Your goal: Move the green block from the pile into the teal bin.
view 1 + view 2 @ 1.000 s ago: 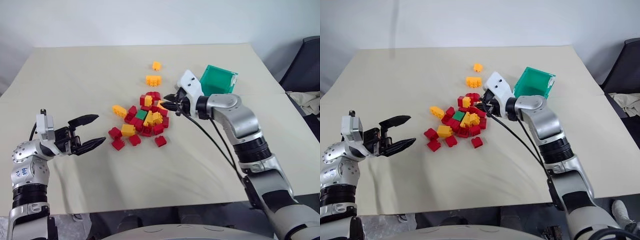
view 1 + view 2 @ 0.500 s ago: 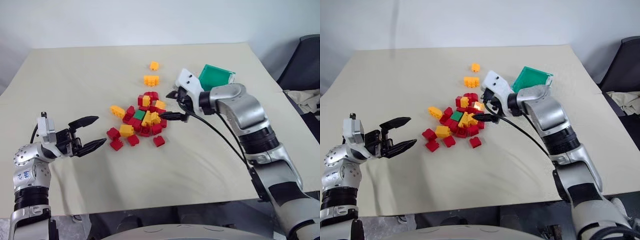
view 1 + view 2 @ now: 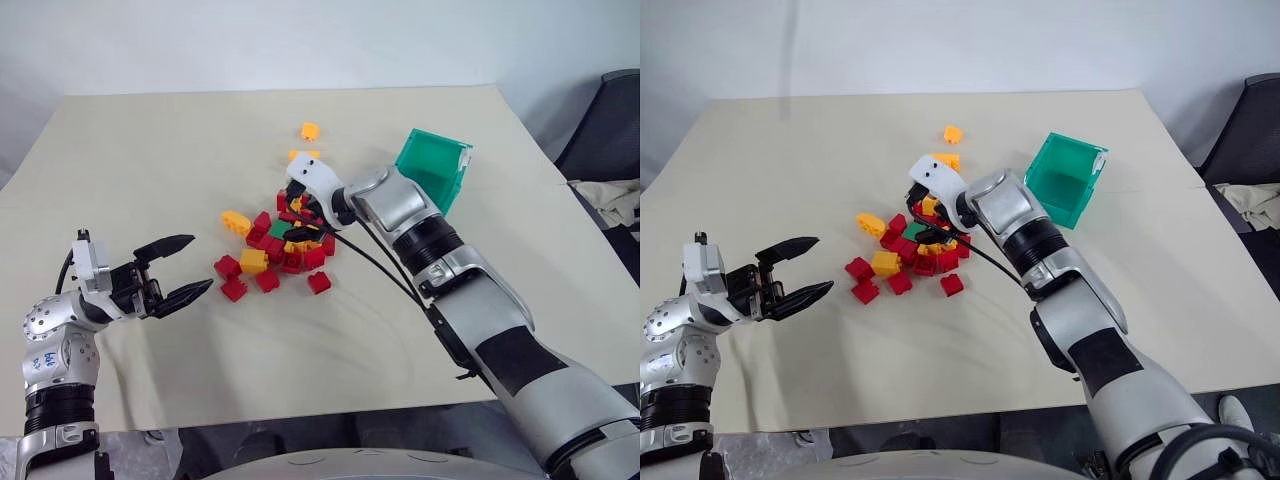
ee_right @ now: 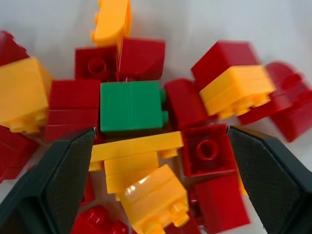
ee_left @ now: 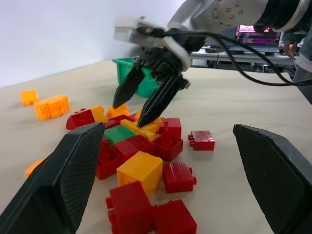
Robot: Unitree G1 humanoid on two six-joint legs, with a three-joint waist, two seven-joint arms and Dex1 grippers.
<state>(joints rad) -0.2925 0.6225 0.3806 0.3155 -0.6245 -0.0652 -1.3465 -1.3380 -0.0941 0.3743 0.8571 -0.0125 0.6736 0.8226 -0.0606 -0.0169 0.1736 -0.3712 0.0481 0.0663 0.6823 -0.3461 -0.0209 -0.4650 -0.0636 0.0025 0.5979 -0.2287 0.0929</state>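
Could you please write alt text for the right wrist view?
The right gripper's open black fingers frame the green block, which lies flat in the pile of red and yellow bricks, not yet gripped.

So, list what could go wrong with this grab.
1. The green block sits wedged among red and yellow bricks of the pile; the right gripper, jaws open above it, may pinch a neighbour instead.
2. Pushing in could scatter bricks across the table.
3. The teal bin stands turned at an angle on the table, so a drop might miss.
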